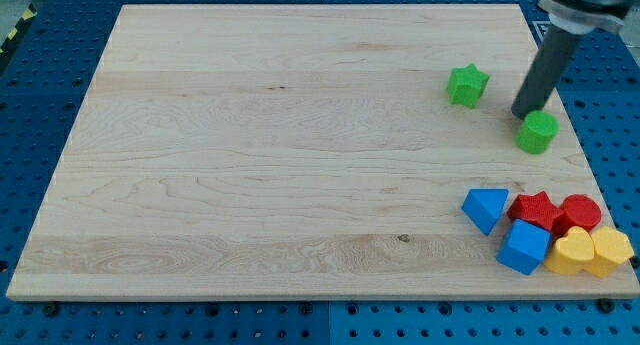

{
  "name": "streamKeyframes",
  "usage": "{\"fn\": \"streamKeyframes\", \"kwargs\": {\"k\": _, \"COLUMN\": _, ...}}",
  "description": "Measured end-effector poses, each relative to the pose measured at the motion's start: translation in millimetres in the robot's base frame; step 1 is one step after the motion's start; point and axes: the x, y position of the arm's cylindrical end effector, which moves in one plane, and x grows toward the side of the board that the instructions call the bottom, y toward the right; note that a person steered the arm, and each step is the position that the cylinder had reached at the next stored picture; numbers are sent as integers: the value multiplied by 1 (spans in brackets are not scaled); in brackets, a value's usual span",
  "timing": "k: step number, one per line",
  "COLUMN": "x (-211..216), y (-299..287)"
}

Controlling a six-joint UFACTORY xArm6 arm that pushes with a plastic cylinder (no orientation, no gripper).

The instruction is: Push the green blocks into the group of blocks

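A green star block [467,85] lies at the view's upper right of the wooden board. A green round block [537,132] sits to its right and lower, near the board's right edge. My tip [522,114] touches or nearly touches the round green block's upper left side. The group of blocks lies at the view's bottom right: a blue triangular block [486,208], a red star block [536,211], a red round block [580,213], a blue cube [525,248], and two yellow blocks [571,252] [610,250].
The wooden board [250,165] rests on a blue perforated table [40,95]. The right yellow block rests on the board near its right edge. The arm's body [585,5] shows at the view's top right.
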Motion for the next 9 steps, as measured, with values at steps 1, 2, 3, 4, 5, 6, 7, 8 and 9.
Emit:
{"fn": "streamKeyframes", "kwargs": {"k": 1, "x": -11, "y": 0}}
{"fn": "streamKeyframes", "kwargs": {"k": 2, "x": 3, "y": 1}}
{"fn": "streamKeyframes", "kwargs": {"k": 3, "x": 35, "y": 6}}
{"fn": "streamKeyframes", "kwargs": {"k": 4, "x": 35, "y": 6}}
{"fn": "streamKeyframes", "kwargs": {"k": 5, "x": 15, "y": 24}}
{"fn": "streamKeyframes", "kwargs": {"k": 6, "x": 15, "y": 58}}
{"fn": "streamKeyframes", "kwargs": {"k": 7, "x": 24, "y": 63}}
{"fn": "streamKeyframes", "kwargs": {"k": 8, "x": 44, "y": 39}}
{"fn": "streamKeyframes", "kwargs": {"k": 9, "x": 66, "y": 13}}
